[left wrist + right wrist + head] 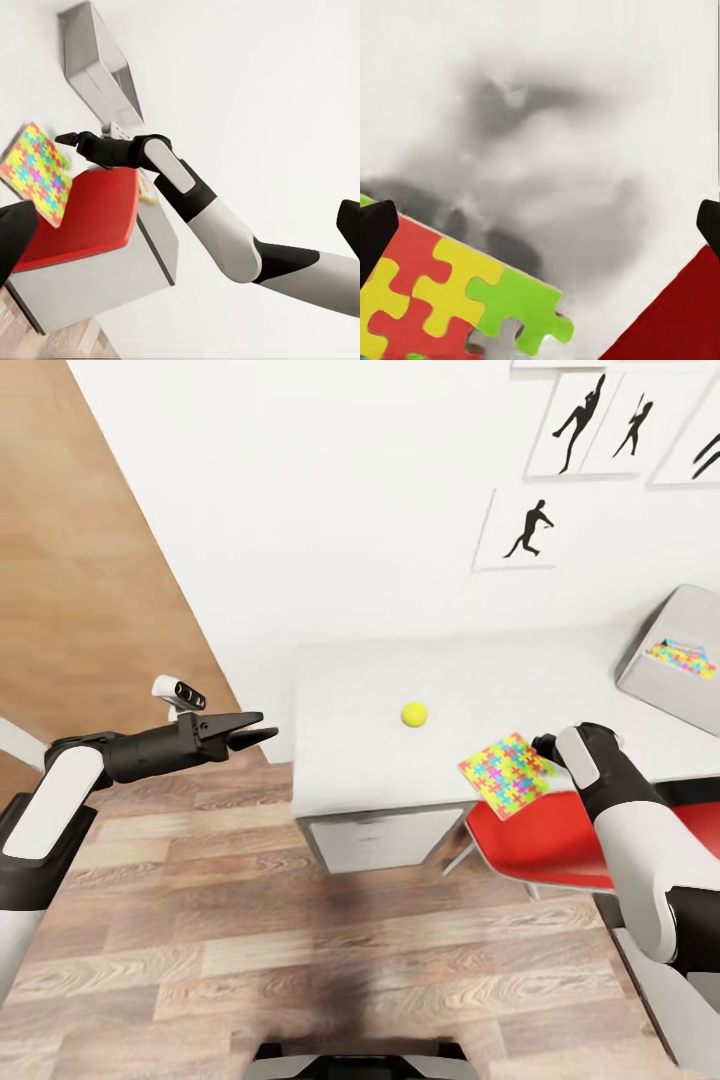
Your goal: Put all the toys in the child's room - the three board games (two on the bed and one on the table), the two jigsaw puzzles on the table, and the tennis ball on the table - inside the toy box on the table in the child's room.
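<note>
Wood-plank floor filled the near ground. Above it the left gripper hung with its fingers slightly apart, holding nothing. At right, the right gripper was open at a jigsaw puzzle, tilted over the table edge and a red chair. Farther left lay the tennis ball; far right, the toy box held another puzzle.
</note>
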`<state>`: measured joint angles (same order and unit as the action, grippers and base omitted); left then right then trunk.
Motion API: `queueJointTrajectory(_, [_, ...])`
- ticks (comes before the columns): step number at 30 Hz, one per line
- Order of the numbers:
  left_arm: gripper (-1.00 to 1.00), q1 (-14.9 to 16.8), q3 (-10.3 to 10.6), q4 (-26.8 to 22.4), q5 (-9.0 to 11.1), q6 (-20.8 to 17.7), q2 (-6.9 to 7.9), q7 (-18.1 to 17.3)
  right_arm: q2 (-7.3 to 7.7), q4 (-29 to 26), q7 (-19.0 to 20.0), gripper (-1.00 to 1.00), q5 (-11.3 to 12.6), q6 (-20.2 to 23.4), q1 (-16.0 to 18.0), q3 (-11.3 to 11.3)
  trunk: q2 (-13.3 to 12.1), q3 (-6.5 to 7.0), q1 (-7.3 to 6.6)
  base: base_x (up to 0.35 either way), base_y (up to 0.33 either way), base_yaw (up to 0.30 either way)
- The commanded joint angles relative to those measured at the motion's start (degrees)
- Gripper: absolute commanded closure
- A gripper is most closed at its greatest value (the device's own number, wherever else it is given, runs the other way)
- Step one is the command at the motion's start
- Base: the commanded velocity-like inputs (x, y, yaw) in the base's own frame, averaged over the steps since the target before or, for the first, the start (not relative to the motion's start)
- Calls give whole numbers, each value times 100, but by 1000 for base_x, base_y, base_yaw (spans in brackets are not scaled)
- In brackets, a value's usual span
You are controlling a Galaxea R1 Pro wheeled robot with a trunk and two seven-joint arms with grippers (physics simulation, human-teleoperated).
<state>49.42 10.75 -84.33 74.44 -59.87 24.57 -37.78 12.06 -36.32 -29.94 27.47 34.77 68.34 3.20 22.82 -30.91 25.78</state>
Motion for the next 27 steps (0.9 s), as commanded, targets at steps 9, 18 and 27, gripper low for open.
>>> queueJointTrajectory(9, [-100,6,-11,4,-6,-13,4,-27,1,-13,-48,-100,66,12,4,-3,10,-9,1,-116,97,0])
queueJointTrajectory(18, [-100,6,-67,4,0,-13,4,-27,0,-13,-49,-100,74,12,4,-3,10,-9,1,-62,70,0])
queueJointTrajectory(27, [-100,6,-65,4,0,-13,4,-27,6,-73,-56,-100,72,17,6,5,10,10,1,-4,4,-30])
